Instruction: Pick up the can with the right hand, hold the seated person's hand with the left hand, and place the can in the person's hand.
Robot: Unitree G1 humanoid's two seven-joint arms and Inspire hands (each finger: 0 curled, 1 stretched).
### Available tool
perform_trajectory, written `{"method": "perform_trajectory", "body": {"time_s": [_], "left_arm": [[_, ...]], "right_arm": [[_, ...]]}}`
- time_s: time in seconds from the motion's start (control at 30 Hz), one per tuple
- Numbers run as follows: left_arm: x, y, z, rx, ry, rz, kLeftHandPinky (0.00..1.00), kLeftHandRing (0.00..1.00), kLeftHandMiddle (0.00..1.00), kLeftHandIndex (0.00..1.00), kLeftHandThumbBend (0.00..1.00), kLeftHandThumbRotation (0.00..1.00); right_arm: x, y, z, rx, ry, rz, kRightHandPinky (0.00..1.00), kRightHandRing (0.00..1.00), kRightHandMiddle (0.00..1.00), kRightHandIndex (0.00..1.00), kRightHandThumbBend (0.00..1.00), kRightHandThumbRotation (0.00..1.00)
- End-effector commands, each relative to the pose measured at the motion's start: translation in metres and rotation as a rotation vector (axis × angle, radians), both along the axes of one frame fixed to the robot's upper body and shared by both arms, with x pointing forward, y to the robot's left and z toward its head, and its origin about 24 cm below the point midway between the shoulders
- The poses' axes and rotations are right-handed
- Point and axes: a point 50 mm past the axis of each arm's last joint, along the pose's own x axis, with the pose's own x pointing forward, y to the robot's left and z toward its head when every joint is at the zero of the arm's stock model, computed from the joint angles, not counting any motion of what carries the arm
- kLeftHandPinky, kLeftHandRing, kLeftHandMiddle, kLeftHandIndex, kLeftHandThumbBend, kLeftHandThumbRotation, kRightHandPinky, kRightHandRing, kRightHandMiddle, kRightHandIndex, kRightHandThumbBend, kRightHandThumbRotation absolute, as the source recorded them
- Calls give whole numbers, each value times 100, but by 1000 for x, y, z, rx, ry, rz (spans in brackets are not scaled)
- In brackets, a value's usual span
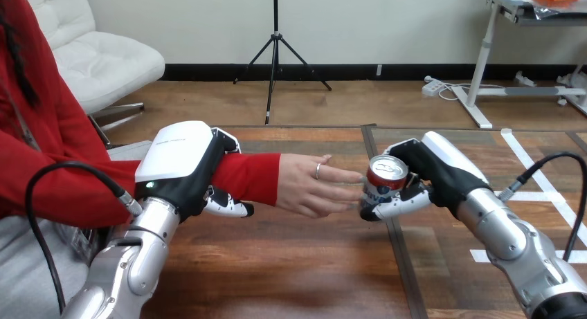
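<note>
Item: small red-and-silver metal drink can [384, 181], above the wooden worktop [291, 263] near its middle, in our right hand [423, 172], fingers wrapped round its wall, at the person's hand [311, 187]. We judge it light, slick, dentable; hold mid-wall. Our left hand [181, 165] clasps the person's red-sleeved forearm [253, 177], fingers curled.

No legible text, number or sign. Can [385, 183]: print on red, white and blue side wall, too small to make out, partly covered by fingers of right hand [435, 168]. Left of can, beyond person's hand [311, 187]: faint grey line of lettering near top of white back shell of left hand [176, 156], too small to read.
</note>
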Motion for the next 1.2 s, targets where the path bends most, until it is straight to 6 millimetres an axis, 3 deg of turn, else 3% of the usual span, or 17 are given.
{"method": "perform_trajectory", "body": {"time_s": [0.0, 1.17], "left_arm": [[13, -38, 109, -187, -434, -134, 20, 26, 32, 32, 78, 0], [14, -45, 107, -220, -437, -141, 20, 25, 31, 32, 76, 0]], "right_arm": [[37, 39, 100, 40, -331, 114, 34, 39, 45, 45, 71, 0], [35, 65, 118, 53, -350, 192, 34, 38, 44, 44, 70, 0]]}}
